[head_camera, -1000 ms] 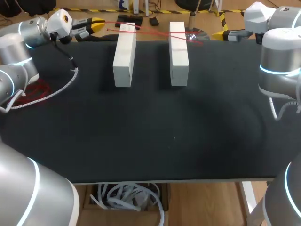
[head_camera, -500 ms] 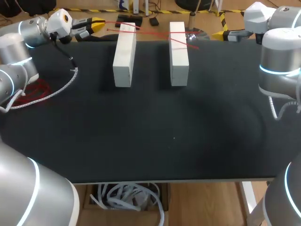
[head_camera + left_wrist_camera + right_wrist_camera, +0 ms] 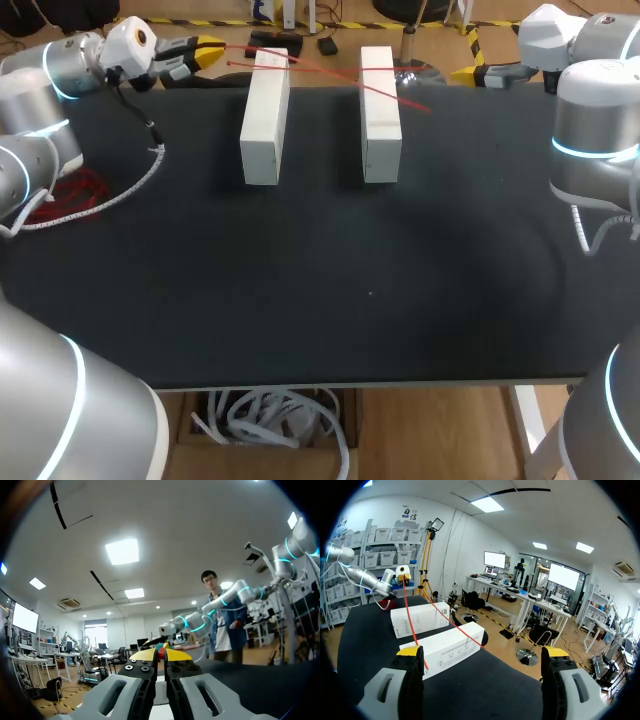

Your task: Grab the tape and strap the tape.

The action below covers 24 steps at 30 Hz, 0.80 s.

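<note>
The black tabletop carries two white blocks side by side near its far edge, the left block and the right block. The red tape runs as a thin strand from the far left corner across the tops of both.

The left end effector hangs at that corner. The left wrist view shows its tips pressed together on a bit of red, so it is clamped on the tape's end. Over the last second the tape's loose end, past the right block, has swung a little toward the near edge, while the left arm has barely shifted. I judge the strand is being drawn across the blocks, with the strapping not yet done.

The right end effector sits at the far right corner, its fingers spread wide and holding nothing, near the loose end but apart from it. The right block stands just beside that end, which may crowd a grasp.

A white cable and a red cable lie at the left edge, well apart from the tape.
</note>
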{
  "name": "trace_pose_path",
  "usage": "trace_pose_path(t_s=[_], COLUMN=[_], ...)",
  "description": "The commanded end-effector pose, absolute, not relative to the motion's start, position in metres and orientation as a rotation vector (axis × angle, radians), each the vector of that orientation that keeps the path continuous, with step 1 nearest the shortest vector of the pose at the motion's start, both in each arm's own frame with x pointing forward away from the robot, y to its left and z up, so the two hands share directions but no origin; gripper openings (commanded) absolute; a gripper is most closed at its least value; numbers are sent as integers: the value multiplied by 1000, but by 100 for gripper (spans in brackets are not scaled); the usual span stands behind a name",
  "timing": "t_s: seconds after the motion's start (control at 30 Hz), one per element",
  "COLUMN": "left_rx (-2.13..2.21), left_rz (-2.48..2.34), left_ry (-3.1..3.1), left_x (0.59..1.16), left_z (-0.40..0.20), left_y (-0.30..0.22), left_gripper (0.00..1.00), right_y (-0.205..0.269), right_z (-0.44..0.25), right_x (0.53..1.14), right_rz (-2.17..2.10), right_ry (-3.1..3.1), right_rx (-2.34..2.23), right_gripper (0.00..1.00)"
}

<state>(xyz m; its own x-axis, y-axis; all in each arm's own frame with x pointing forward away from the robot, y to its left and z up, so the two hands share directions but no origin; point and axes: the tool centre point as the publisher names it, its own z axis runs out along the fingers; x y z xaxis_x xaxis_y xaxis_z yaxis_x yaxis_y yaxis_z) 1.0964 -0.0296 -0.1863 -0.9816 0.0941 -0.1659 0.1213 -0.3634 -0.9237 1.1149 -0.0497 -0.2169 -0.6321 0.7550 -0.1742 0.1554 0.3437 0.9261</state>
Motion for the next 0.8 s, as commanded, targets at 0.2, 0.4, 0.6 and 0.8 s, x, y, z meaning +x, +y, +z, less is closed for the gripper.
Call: trace_pose_path(t_s=[0.2, 0.4, 0.6, 0.8], left_rx=[226, 189, 130, 42], left_rz=[-2537, -2530, -2509, -2475], left_ry=[1752, 1714, 1719, 1737], left_x=[1069, 1051, 1033, 1016], left_z=[-160, -149, -138, -128], left_y=[-29, -35, -34, -32], left_gripper=[0, 0, 0, 0], right_y=[-50, -50, -50, -50], right_z=[-217, -217, -217, -217], right_x=[1115, 1115, 1115, 1115], right_rz=[1291, 1291, 1291, 1291], right_ry=[2011, 2011, 2011, 2011], right_rx=[793, 793, 793, 793], right_gripper=[100, 100, 100, 100])
